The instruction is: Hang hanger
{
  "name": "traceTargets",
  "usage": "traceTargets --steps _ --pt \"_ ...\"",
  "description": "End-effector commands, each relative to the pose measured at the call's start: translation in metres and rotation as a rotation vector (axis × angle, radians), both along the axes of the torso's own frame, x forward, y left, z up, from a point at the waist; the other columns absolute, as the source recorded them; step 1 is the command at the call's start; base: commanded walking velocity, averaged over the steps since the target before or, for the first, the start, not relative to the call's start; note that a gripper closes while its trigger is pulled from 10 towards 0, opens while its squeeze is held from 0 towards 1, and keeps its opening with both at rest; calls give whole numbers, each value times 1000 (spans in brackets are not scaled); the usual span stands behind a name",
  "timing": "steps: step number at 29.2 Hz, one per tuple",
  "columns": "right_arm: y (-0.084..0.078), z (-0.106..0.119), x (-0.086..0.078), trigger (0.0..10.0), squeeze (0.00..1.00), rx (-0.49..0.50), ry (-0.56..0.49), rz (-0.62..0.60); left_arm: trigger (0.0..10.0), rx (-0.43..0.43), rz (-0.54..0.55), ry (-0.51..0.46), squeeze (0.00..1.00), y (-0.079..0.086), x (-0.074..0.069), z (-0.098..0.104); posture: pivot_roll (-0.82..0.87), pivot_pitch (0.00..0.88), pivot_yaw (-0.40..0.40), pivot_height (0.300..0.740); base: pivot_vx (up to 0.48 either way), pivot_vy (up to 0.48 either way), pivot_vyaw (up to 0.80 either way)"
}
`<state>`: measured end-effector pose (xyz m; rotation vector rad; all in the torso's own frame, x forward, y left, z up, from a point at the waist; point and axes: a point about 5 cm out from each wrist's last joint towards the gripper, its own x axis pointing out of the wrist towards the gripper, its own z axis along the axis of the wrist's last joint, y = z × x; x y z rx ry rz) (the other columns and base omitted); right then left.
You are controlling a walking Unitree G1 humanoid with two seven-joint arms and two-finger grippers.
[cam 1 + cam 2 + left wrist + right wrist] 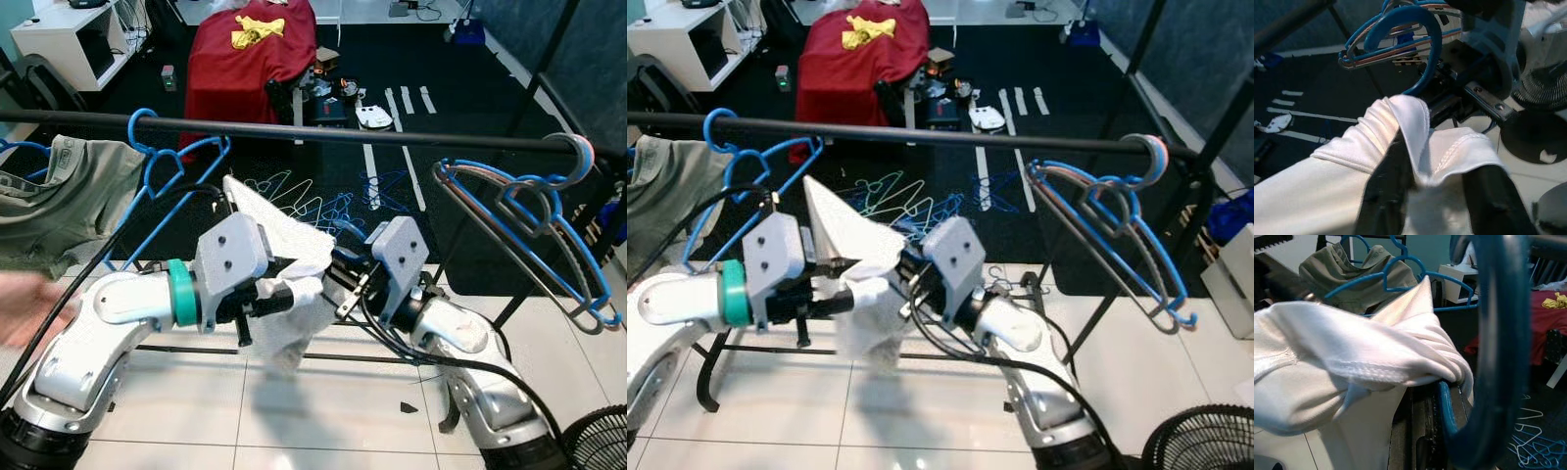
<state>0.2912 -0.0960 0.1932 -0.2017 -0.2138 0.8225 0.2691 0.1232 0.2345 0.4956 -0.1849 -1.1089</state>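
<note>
Of two grippers, the left gripper (279, 294) clamps one white garment (284, 257) and the right gripper a blue hanger.

White cloth (284, 264) covers the fingertips of the left claw (279, 294) and most of a blue hanger (1498, 347), whose close hook is blurred. At nine o'clock, a blurred hand (24, 305) is cut by the edge.

A black horizontal metal rail (323, 130) crosses the upper part of the frame, carrying a blue plastic hanger (147, 147) with an olive-green shirt (59, 196) at the upper left and a bunch of empty blue and grey hangers (534, 230) at the right. Beneath it, white glossy floor tiles (323, 411) fill the lower frame, meeting a dark carpet (460, 176) strewn with loose wire hangers (313, 201) at centre.
</note>
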Motion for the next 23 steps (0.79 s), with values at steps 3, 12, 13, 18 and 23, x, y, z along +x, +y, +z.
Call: traceTargets --steps 3,12,13,18,23 --pt "4 7 2 10000 0 29 -38 3 10000 34 -7 -95 0 1 -1 7 -10 3 132 740 0 0 0" --pt "2 10 3 10000 0 33 -56 0 10000 -78 65 -179 0 7 13 38 -4 0 142 740 0 0 0" --pt "2 12 4 10000 0 35 -62 -4 10000 -46 63 -194 255 6 13 35 -2 0 144 740 0 0 0" --pt "2 15 6 10000 0 44 -73 -7 10000 16 56 -210 1000 6 13 26 -1 0 144 740 0 0 0" --pt "3 17 5 10000 0 41 -81 4 10000 42 134 -267 0 16 23 29 0 0 143 740 0 0 0"
